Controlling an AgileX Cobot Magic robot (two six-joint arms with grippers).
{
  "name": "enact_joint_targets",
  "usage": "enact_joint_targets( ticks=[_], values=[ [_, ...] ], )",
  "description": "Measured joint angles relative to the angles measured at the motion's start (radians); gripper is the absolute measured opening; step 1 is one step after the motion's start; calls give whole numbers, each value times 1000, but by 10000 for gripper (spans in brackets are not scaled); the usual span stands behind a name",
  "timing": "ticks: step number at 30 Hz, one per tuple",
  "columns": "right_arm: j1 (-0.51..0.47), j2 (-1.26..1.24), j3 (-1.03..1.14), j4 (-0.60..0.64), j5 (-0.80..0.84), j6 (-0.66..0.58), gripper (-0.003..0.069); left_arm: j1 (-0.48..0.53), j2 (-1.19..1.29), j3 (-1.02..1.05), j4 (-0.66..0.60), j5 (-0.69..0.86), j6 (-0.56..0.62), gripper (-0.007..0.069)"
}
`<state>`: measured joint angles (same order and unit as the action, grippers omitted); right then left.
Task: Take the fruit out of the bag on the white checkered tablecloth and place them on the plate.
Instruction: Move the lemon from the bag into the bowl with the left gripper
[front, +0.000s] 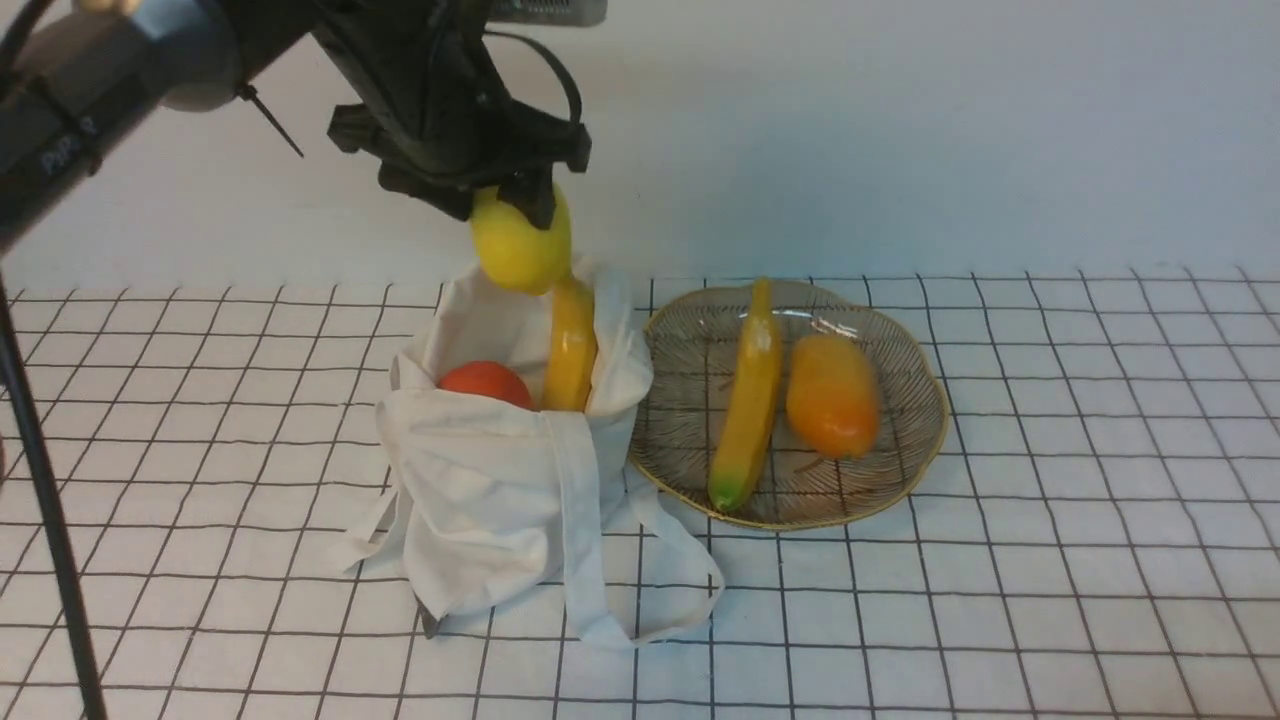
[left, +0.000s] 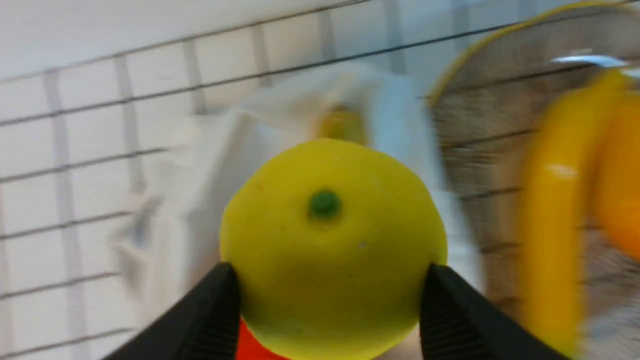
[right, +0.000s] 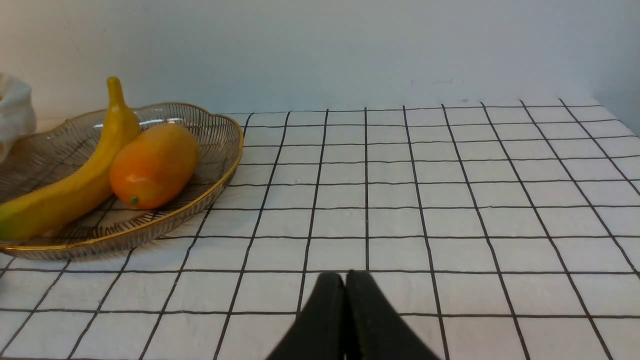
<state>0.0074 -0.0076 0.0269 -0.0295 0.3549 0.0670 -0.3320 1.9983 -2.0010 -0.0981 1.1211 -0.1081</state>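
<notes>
My left gripper (front: 510, 200) is shut on the bright yellow lemon (front: 521, 247) and holds it in the air just above the mouth of the off-white bag (front: 505, 470). In the left wrist view the lemon (left: 332, 245) sits between the two black fingers (left: 452, 310). In the bag stand a red-orange fruit (front: 486, 384) and a stubby yellow banana (front: 570, 345). The gold-rimmed plate (front: 905, 470) lies right of the bag. My right gripper (right: 345, 280) is shut and empty, low over the checkered tablecloth (right: 450, 200), out of the front view.
On the plate lie a long green-tipped banana (front: 748, 400) and an oblong orange mango (front: 832, 396); both show in the right wrist view (right: 75, 185) (right: 154, 165). The bag's straps (front: 640, 560) trail toward the front. A thin black pole (front: 45, 500) stands at far left.
</notes>
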Motion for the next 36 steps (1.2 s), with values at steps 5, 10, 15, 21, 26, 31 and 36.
enact_joint_targets(
  ticks=[5,10,15,21,26,31,36],
  values=[
    [0,0,0,0,0,0,-15,-50,38,0,-259,-22,71,412],
    [0,0,0,0,0,0,-15,-140,124,0,-324,-104,122,412],
    [0,0,0,0,0,0,-15,-208,199,0,-332,-196,139,418],
    [0,0,0,0,0,0,-15,-210,218,0,-332,-242,143,624],
    [0,0,0,0,0,0,-15,-210,216,0,-332,-235,148,682],
    [0,0,0,0,0,0,-15,-203,154,-22,-285,-153,156,627],
    [0,0,0,0,0,0,-15,-190,22,-116,-164,57,157,351]
  ],
)
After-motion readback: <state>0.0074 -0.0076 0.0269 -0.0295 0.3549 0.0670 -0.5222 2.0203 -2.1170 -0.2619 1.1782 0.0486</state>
